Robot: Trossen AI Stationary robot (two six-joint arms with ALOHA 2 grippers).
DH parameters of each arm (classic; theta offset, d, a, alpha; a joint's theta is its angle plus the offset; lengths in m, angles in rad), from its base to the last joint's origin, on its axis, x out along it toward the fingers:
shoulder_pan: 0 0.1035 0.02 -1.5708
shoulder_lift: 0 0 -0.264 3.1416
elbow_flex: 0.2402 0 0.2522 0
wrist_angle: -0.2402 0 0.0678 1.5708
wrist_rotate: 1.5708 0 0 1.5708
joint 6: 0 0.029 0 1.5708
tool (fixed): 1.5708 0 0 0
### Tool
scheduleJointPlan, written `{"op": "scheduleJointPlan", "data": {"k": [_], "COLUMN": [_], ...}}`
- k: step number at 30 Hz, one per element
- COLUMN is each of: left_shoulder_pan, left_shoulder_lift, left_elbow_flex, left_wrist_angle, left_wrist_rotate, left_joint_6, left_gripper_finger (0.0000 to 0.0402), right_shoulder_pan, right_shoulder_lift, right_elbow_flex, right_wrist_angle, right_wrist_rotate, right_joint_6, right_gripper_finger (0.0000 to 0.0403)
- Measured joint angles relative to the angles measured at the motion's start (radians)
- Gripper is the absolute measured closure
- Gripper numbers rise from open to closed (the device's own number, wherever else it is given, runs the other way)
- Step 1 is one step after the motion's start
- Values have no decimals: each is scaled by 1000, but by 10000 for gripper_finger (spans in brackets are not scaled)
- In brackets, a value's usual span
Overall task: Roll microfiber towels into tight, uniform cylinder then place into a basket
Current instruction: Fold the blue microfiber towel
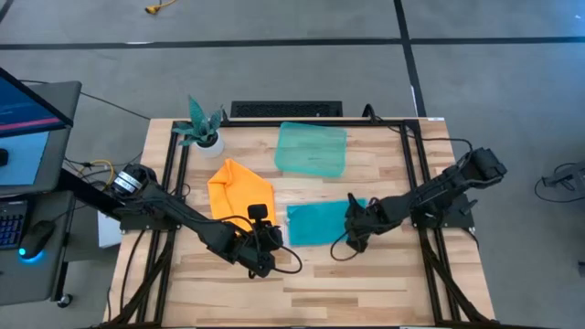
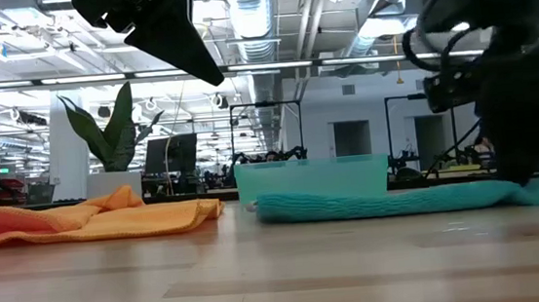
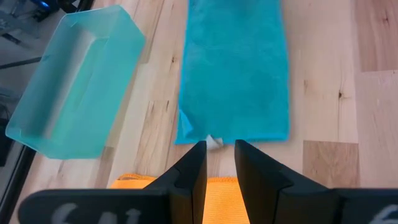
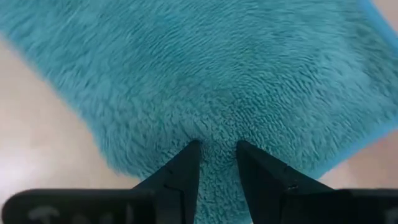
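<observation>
**Mia:** While the right gripper (image 4: 217, 146) is down on the turquoise towel (image 1: 315, 225), what is it doing?

**Ben:** It looks like it is pinching the fluff at the towel's end, the end that points to the right edge of the table (image 1: 384, 274). A bit of cloth is bunched up between its two tips.

**Mia:** And the left gripper (image 3: 220, 146)?

**Ben:** It hangs in the air just off the towel's other end. Its tips are a little apart and hold nothing.

**Mia:** Where are the towels?

**Ben:** The turquoise one lies flat in the middle of the table and is not rolled yet. The orange towel (image 1: 239, 187) lies crumpled beside it, closer to the left edge. The basket (image 1: 283, 151) sits by the long edge that has the plant. It has nothing in it.

**Mia:** Will the towel be hard to roll?

**Ben:** I think it is very light, soft and floppy. It will not break. But it bends and sags, so a roll can come loose or go crooked.

**Mia:** Where should they grab it?

**Ben:** Right on a short end, at the very edge, and both ends of that edge should turn together. I would keep it pressed to the wood so the roll stays tight. Grabbing the fat middle would only make a lump.
</observation>
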Motion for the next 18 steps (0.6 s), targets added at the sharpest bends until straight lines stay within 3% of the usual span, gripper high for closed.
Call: {"op": "scheduleJointPlan", "data": {"k": [7,18], "left_shoulder_pan": [0,0], "left_shoulder_lift": [0,0], "left_elbow_flex": [0,0], "left_wrist_angle": [0,-1], "left_wrist_rotate": [-1,-1], "left_joint_6": [0,0], "left_gripper_finger": [327,327], "right_shoulder_pan": [-96,-25], "right_shoulder_lift": [0,0], "right_elbow_flex": [-1,66], "right_wrist_angle": [-115,-180], "right_wrist_rotate": [172,173], "right_joint_6": [37,45], "right_gripper_finger": [271,271]}}
